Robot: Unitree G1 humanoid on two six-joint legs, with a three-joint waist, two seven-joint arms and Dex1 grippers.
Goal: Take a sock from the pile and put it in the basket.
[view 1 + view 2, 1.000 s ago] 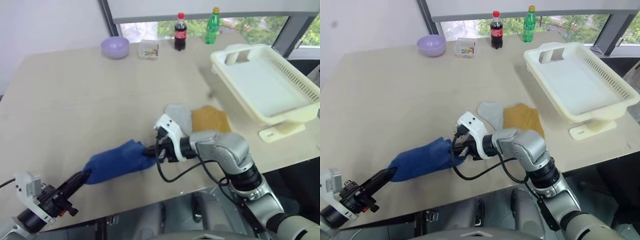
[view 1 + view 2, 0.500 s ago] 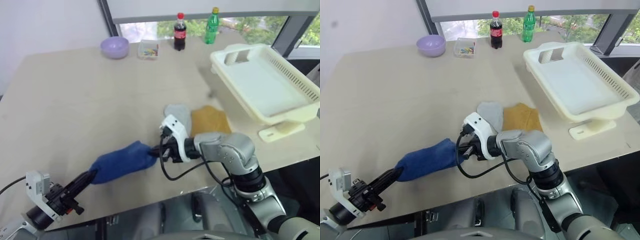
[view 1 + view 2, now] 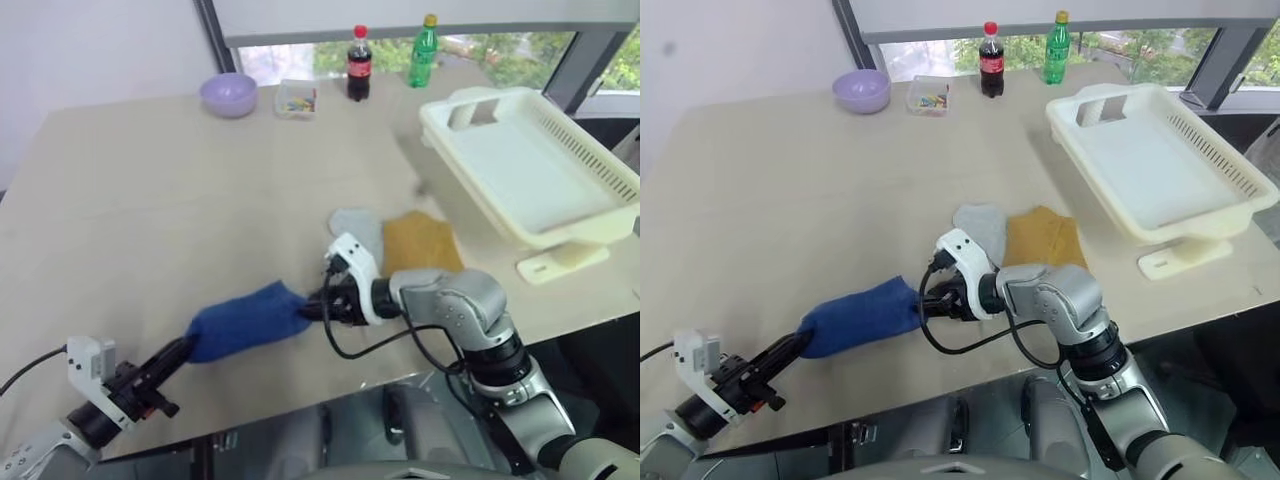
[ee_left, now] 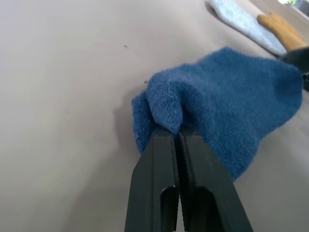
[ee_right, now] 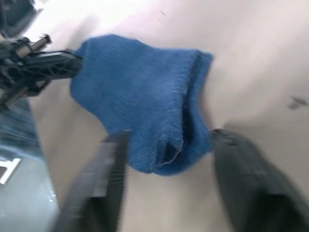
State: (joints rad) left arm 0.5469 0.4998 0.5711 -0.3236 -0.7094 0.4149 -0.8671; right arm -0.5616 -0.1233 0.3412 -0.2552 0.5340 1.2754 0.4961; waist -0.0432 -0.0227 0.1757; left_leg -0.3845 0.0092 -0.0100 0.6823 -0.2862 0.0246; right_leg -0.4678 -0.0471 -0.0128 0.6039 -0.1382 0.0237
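Beige tabletop by a window, a blue sock stretched between two grippers.

Near the table's front edge the left gripper has its two black fingers pressed together on one bunched end of the blue sock, while the right gripper sits at the other end with its fingers spread apart on either side of the cloth, not pinching it. Just behind the right arm lie the rest of the pile: a pale grey sock and a mustard sock, side by side and touching. The basket, cream-white with slotted sides, stands on the table's right side, well apart from the blue sock. Along the far edge stand a lilac bowl, a small clear box, a cola bottle and a green bottle.
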